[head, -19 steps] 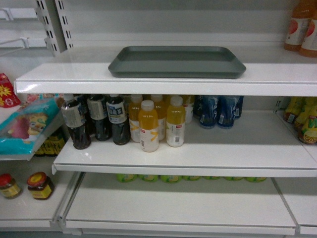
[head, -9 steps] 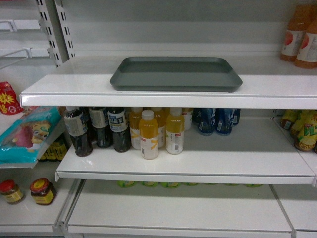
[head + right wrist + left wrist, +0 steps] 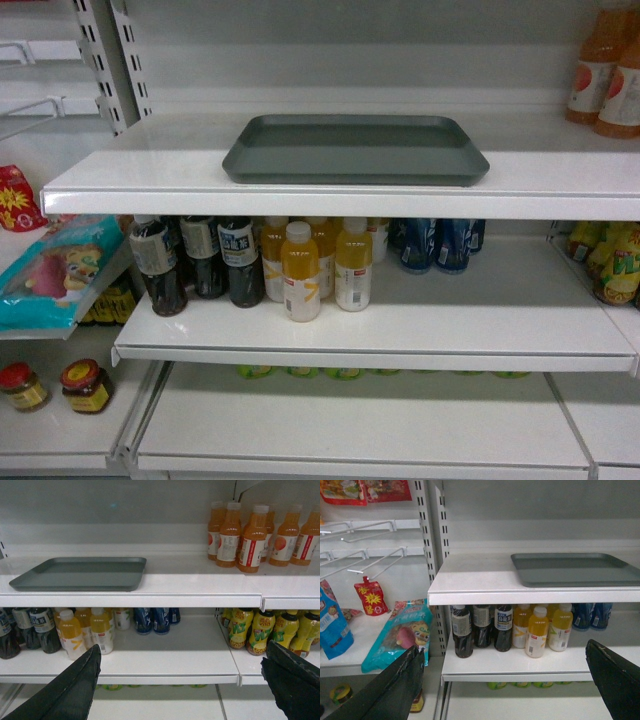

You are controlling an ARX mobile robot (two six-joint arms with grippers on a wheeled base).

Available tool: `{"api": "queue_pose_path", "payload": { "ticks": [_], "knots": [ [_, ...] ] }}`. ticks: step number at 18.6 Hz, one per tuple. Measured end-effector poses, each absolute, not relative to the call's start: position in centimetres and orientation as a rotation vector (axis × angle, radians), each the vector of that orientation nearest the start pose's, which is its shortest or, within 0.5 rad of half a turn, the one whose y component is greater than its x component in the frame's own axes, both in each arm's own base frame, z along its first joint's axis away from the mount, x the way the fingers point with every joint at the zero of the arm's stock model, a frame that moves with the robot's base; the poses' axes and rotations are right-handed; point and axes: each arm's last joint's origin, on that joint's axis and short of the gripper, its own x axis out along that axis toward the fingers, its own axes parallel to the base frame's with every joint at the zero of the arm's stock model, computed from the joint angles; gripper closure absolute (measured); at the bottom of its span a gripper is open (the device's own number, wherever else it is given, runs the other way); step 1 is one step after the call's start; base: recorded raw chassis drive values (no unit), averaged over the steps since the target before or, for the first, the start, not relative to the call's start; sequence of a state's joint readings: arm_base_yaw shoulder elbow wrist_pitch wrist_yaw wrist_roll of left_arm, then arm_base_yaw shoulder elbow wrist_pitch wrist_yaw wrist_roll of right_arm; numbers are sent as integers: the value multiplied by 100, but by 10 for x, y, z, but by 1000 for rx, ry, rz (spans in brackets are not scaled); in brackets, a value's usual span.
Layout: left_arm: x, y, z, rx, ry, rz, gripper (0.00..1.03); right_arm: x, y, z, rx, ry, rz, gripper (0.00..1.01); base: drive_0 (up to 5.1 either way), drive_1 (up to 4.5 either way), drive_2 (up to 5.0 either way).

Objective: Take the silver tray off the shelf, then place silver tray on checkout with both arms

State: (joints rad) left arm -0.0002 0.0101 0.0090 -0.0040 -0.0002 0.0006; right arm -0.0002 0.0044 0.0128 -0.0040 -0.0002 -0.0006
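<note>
White shelf (image 3: 150, 180), silver tray (image 3: 355, 148) flat on it, both grippers well below, jaws apart

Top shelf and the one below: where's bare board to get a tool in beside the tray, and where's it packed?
Top shelf: bare left of the tray to the uprights, and right of it up to the orange bottles. Middle shelf: free right half, between the blue cans and the yellow bottles. Crowded: left half, dark bottles and juice bottles packed under the tray.
</note>
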Motion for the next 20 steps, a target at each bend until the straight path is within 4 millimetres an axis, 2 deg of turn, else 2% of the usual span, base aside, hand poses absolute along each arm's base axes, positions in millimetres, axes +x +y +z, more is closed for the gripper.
{"api": "queue_pose_path", "payload": {
  "ticks": [18,20],
  "knots": [
    [98,0,165,1,7,0,5,97,0,167,-1,-4,0,3,7,435,-421],
    [98,0,165,1,8,1,5,97,0,167,-1,-5,0,3,3,137,-131]
  ]
}}
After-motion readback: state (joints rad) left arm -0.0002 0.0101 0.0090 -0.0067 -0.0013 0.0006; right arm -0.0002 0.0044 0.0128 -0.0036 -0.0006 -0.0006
